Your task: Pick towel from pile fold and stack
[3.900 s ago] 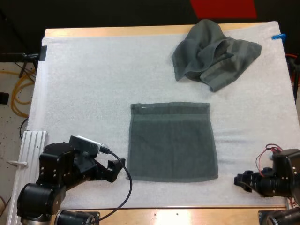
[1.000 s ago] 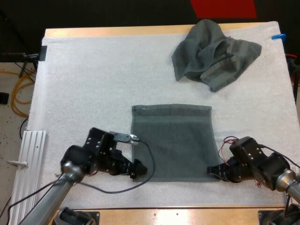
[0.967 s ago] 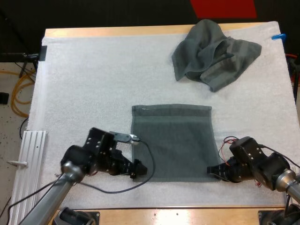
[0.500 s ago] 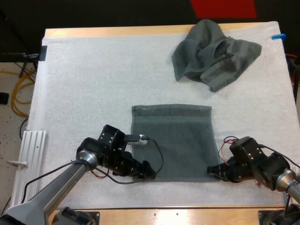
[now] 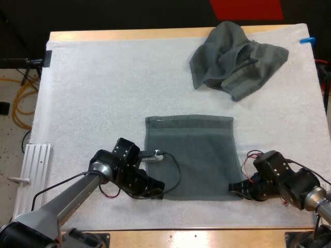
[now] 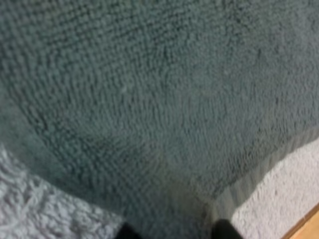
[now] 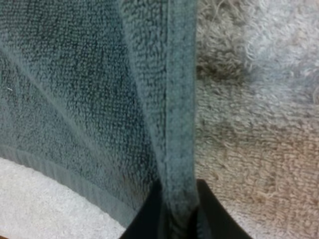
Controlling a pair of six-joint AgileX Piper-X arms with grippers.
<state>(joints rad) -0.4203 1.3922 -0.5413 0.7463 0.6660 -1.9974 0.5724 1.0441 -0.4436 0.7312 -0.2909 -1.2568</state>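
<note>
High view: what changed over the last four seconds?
Left gripper swung in from the near left of the mat to the near-left corner of the flat towel. Right gripper came in from the near right and shut on the flat towel's near-right edge. Crumpled towel stayed put; the flat towel barely shifted.

Left gripper (image 5: 158, 187) has moved to the towel's (image 5: 191, 155) near left corner; right gripper (image 5: 235, 188) to its near right corner.
</note>
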